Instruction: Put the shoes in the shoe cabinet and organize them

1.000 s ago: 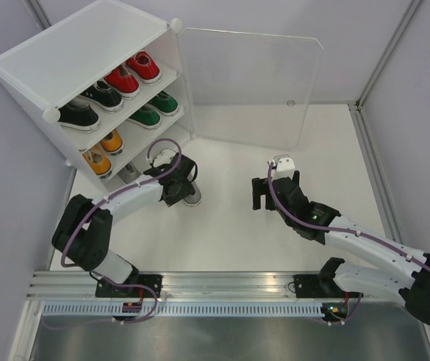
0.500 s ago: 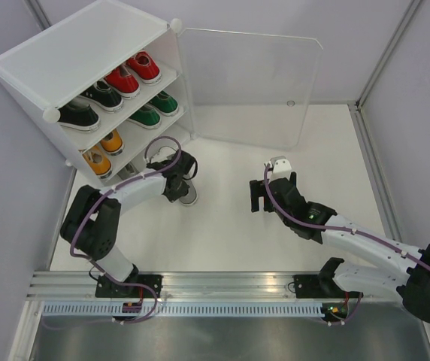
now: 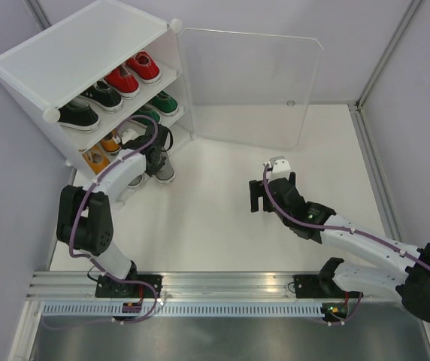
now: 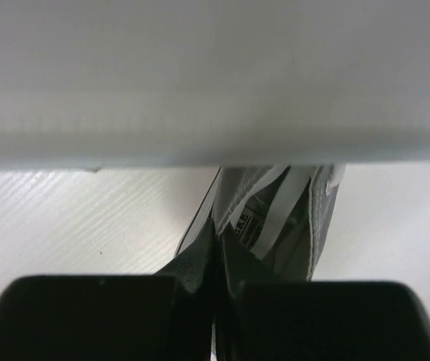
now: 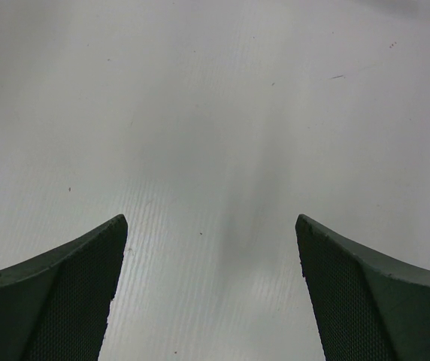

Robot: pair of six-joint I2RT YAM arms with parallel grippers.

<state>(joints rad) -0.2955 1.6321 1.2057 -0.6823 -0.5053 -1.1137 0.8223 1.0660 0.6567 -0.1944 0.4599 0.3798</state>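
The white tabletop point(image 3: 222, 233) is bare on the side away from the cabinet point(image 3: 80, 49), with a metal rail point(image 3: 222, 284) along its near edge where two arms are bolted. Pale grey walls point(image 3: 4, 195) close in behind the cabinet and on both sides.

Well clear of the cabinet's front and to its right, the right pincer point(image 3: 266, 201) hangs over plain tabletop. Its fingers point(image 5: 57, 293) are spread wide with nothing between them.

The left pincer point(image 4: 216, 235) is at the foot of the cabinet's open front, its tips pressed together on the side wall of a grey shoe point(image 3: 165, 173). That shoe sits at the mouth of the lowest tier. Its long axis slants out from the cabinet toward the near right, and in the wrist view its far end runs under a white cabinet panel. Whether that end is toe or heel I cannot tell.

In the cabinet, the top shelf holds two black shoes point(image 3: 80, 115) on the left and two red shoes point(image 3: 123, 81) on the right. Below are two orange shoes point(image 3: 96, 161) on the left and two green shoes point(image 3: 166, 104) on the right. All have an end facing out of the open front. With a second grey shoe in the lowest tier, that makes ten shoes counted.

The cabinet's clear door point(image 3: 252, 83) stands swung wide open to its right.
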